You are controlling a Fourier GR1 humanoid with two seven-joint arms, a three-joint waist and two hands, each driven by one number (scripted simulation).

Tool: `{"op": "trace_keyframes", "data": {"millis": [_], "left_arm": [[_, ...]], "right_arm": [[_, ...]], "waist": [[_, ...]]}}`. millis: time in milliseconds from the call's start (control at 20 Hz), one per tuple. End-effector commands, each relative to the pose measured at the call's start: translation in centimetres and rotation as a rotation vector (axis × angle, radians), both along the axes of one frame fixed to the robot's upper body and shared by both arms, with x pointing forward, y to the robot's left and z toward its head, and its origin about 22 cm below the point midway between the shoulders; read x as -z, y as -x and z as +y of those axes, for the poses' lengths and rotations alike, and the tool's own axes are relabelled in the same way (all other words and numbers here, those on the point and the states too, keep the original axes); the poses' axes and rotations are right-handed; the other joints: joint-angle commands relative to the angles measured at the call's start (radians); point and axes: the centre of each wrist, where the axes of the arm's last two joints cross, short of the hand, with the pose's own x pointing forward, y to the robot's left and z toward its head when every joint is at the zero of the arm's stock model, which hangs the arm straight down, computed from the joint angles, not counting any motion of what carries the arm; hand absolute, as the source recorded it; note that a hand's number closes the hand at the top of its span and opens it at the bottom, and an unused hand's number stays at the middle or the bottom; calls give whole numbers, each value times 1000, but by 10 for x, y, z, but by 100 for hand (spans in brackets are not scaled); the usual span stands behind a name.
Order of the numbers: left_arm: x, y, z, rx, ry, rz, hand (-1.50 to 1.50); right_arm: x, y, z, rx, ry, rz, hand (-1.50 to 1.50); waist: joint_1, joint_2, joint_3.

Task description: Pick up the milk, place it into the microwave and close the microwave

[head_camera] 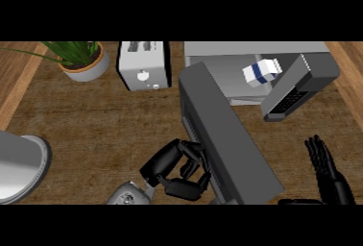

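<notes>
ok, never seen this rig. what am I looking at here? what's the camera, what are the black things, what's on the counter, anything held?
One picture, taken from the robot's head looking steeply down at a wooden kitchen counter. The black shapes at the bottom are the robot's two hands. The left hand has its fingers curled against the outer side of the open microwave door; whether it grips an edge I cannot tell. The right hand rests open near the right edge, fingers up, holding nothing.

At the back stands the microwave, with the milk carton already inside it. To its left are a toaster and a potted plant. A grey rounded thing shows at the left edge; I cannot tell what it is.
</notes>
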Motion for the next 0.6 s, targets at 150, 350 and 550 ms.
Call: {"op": "trace_keyframes", "data": {"millis": [150,350,550], "left_arm": [[51,2,-27,-80,-35,-88,150],[52,-19,-29,-95,17,-93,150],[57,-10,-41,-133,-5,-77,150]], "right_arm": [[-36,9,-7,-124,-39,-61,-150],[-67,5,-9,-162,-86,-126,-150],[-86,10,5,-217,-97,-125,-150]], "waist": [[-25,9,-1],[-44,14,-3],[-70,14,-4]]}}
